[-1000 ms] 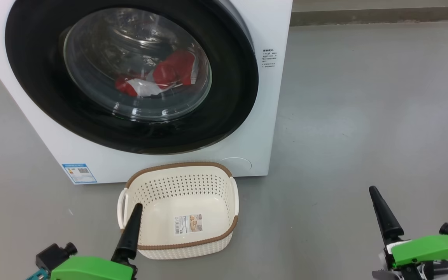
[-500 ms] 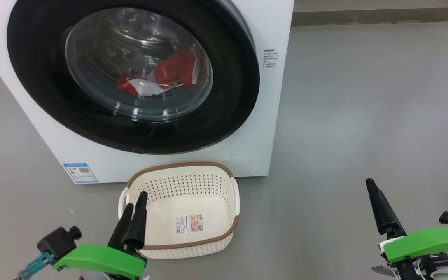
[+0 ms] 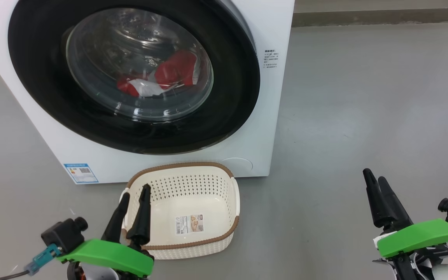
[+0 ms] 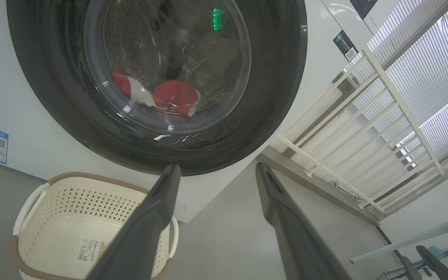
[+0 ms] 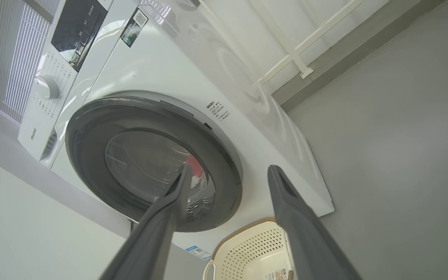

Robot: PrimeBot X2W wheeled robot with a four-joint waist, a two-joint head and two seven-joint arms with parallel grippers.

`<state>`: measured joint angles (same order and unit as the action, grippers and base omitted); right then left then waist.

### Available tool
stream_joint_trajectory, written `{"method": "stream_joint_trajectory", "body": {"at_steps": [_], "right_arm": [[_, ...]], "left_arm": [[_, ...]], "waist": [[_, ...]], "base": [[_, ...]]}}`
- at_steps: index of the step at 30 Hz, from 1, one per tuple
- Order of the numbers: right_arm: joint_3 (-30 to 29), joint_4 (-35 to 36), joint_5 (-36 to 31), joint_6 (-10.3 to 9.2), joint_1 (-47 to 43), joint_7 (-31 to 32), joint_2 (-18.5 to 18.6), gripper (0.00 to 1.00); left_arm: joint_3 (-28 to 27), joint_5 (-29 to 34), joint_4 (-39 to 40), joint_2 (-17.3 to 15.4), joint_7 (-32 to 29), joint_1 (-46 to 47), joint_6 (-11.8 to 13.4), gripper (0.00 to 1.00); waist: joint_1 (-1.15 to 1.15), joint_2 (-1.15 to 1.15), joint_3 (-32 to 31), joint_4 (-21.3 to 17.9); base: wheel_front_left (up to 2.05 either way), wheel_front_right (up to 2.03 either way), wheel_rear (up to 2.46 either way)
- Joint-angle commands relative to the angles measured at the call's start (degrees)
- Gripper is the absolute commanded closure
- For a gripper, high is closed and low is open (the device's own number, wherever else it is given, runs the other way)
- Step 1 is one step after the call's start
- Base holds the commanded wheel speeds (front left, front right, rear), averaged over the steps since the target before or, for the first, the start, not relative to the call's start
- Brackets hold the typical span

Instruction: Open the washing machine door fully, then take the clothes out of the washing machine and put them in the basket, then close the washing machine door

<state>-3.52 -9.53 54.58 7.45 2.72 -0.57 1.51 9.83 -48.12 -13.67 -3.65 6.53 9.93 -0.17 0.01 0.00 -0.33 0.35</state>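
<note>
The white washing machine fills the upper left of the head view. Its door, with a black rim, lies against the front. Behind the glass, the red and white clothes rest low in the drum. The cream basket stands on the floor just before the machine. My left gripper is open over the basket's near left corner, holding nothing. My right gripper is open over bare floor, well right of the basket. The left wrist view looks up at the door, clothes and basket past my left gripper.
Grey floor stretches right of the machine to a low kerb. A white railing and window blinds stand beyond the machine's side. The control panel with a knob sits above the door, basket below.
Both grippers have rolled so that both fingers of each now show. The left one has risen toward the basket's left rim; the right one has shifted slightly up and left.
</note>
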Motion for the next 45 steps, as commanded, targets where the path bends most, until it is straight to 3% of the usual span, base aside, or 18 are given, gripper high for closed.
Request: {"method": "stream_joint_trajectory", "body": {"at_steps": [1, 20, 45], "right_arm": [[0.6, 2.1, -2.2, 0.03, 2.8, -0.6, 0.8, 0.00], [0.4, 5.6, -18.5, 0.03, 3.8, -1.7, 1.1, 0.00], [-0.7, 8.6, -35.3, 0.03, 4.9, -3.0, 1.4, 0.00]], "left_arm": [[-0.7, 2.3, 1.9, -0.8, 0.8, 3.3, 0.6, 0.00], [0.5, 18.0, 1.0, -1.2, 4.0, 5.6, 3.4, 0.00], [1.7, 33.5, -0.5, -1.1, 8.3, 8.8, 6.9, 0.00]], "waist": [[0.00, 0.00, 0.0, 0.0], [0.00, 0.00, 0.0, 0.1], [0.00, 0.00, 0.7, -0.2]], "base": [[0.00, 0.00, 0.00], [0.00, 0.00, 0.00], [0.00, 0.00, 0.00]]}}
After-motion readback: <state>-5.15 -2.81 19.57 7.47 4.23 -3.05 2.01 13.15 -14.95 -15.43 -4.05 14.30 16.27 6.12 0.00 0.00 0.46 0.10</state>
